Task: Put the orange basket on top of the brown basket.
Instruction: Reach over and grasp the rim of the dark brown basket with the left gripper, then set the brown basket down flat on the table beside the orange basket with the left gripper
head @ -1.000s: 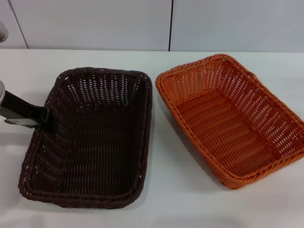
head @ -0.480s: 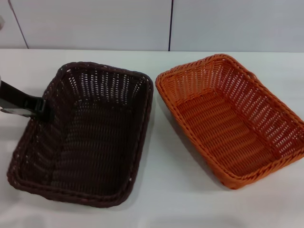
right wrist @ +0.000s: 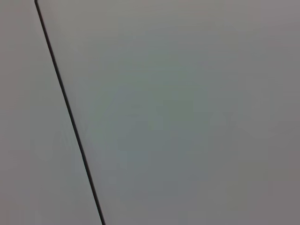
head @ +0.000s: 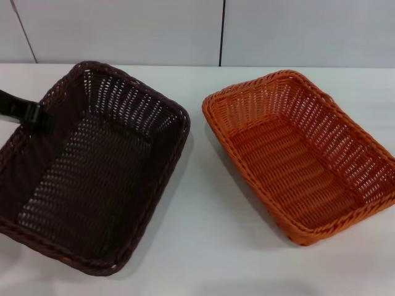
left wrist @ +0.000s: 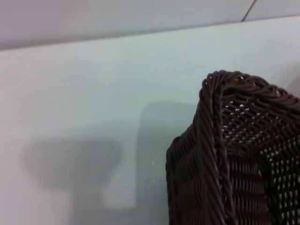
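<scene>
The brown basket [head: 92,172] is at the left of the head view, turned at an angle and tilted, with its near end past the picture's left edge. My left gripper [head: 31,114] is shut on its left rim. In the left wrist view a corner of the brown basket [left wrist: 234,154] hangs above the white table, with a shadow under it. The orange basket [head: 296,154] rests flat on the table at the right, apart from the brown one, with nothing in it. My right gripper is out of view.
The white table [head: 203,246] runs between and in front of the two baskets. A pale wall [head: 123,31] with a dark seam stands behind the table. The right wrist view shows only that wall and seam.
My left gripper has moved mostly up, taking the brown basket with it. The basket has swung, tilted and come up toward the camera. The orange basket has not moved.
</scene>
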